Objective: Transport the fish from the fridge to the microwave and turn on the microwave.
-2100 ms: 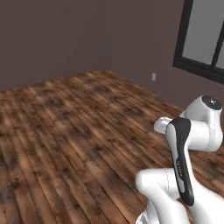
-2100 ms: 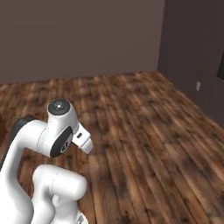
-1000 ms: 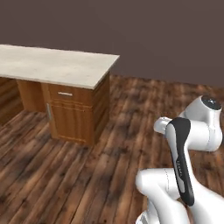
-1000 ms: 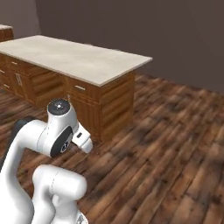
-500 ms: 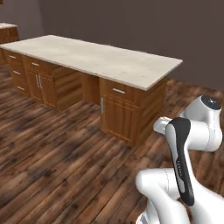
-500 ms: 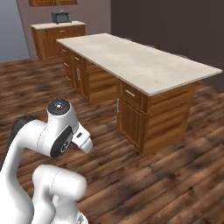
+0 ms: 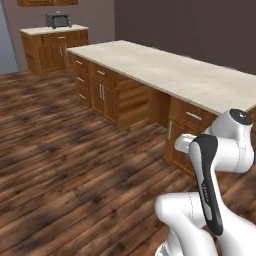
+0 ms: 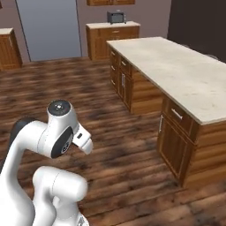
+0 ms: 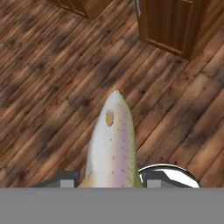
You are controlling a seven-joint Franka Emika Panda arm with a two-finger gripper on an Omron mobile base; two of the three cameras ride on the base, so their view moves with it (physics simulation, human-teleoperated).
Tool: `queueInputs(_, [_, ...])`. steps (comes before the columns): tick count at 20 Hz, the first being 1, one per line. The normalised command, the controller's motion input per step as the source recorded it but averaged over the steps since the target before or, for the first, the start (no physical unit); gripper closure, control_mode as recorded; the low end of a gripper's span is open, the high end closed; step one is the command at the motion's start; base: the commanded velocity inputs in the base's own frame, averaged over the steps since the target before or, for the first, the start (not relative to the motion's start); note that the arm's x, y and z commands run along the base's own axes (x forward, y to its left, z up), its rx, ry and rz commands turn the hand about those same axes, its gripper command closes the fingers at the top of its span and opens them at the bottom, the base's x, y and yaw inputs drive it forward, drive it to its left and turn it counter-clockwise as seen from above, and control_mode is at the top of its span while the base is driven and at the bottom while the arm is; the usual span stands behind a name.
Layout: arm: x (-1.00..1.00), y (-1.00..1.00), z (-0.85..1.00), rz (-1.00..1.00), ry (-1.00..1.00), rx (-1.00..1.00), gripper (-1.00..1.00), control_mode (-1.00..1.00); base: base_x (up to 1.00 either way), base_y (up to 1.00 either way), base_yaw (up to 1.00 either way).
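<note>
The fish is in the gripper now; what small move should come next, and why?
Probably keep the gripper closed on the fish and drive toward the microwave on the far counter: the fish hangs above wooden floor, beside the island.

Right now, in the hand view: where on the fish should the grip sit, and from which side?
Across the thick rear body, where the gripper already pinches the fish from its two flat flanks. It is slender and tapers to the head, which points away from the hand over the wooden floor, so a grip nearer the head would likely slip.

base views: behind arm, share island counter point(image 7: 165, 70) | hand view: close, down at floor point(image 9: 52, 78)
</note>
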Motion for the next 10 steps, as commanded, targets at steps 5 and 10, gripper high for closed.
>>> queueInputs(5, [0.00, 0.00, 0.00, 0.00, 0.00, 0.00, 1.00, 1.00, 1.00, 0.13, 0.34])
queueInputs(10, [0.00, 0.00, 0.00, 0.00, 0.00, 0.00, 1.00, 1.00, 1.00, 0.19, 0.21])
